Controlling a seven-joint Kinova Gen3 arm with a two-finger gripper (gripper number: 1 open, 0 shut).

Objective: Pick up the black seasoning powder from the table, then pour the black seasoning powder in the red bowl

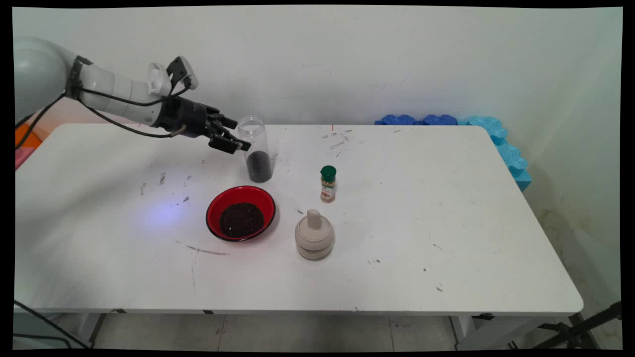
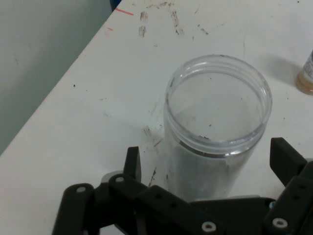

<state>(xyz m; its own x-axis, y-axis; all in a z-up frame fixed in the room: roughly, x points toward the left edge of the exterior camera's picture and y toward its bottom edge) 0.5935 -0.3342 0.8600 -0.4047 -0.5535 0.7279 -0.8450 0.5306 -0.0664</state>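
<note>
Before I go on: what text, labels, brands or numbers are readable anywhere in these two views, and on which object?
No text can be read in either view.
Small spice bottle with a green cap: it carries a printed label, too small to read in the main view; the hand view shows only its blurred edge.
Clear plastic jar with dark grains at the bottom, next to the black gripper: no label visible.
Red bowl of dark grains and beige lidded pot: no markings visible.
</note>
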